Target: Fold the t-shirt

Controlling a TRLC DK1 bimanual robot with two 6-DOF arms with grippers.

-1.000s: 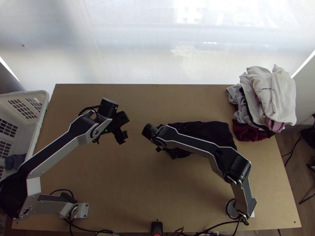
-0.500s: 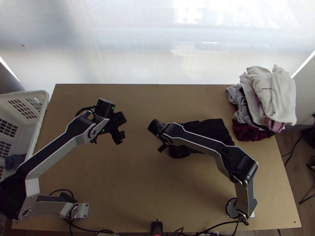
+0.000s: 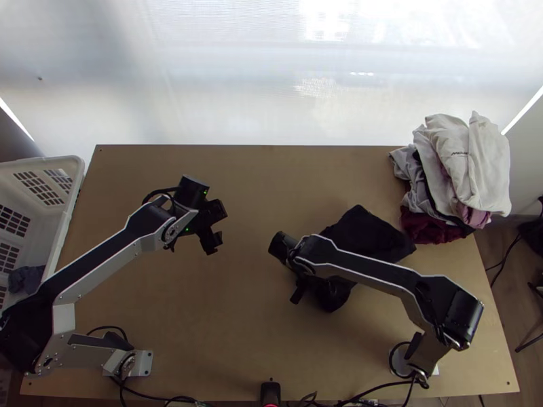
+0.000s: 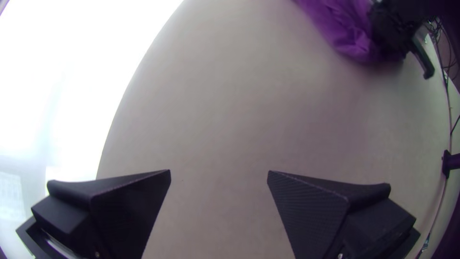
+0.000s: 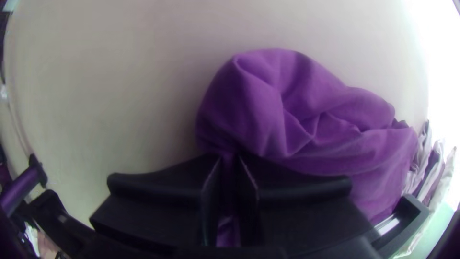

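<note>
Right gripper [image 5: 229,156] pinched tight on bunched fabric, the dark t-shirt [image 5: 306,120] has been dragged toward the near table edge [image 3: 234,395], likely to be straightened before folding.

A pile of clothes [image 3: 461,163] sits at the far right corner of the wooden table [image 3: 203,339], pale garments on top, a mauve cloth [image 3: 476,218] peeking out below them and a dark red garment [image 3: 431,227] low at its near side. Along the left edge stands a white plastic basket [image 3: 70,203] with slotted walls, a dark grey-blue cloth [image 3: 26,279] bunched inside. A bright whitish sheet [image 3: 237,81] spans the area past the far edge. Brown wooden floor [image 3: 501,298] shows to the right.
</note>
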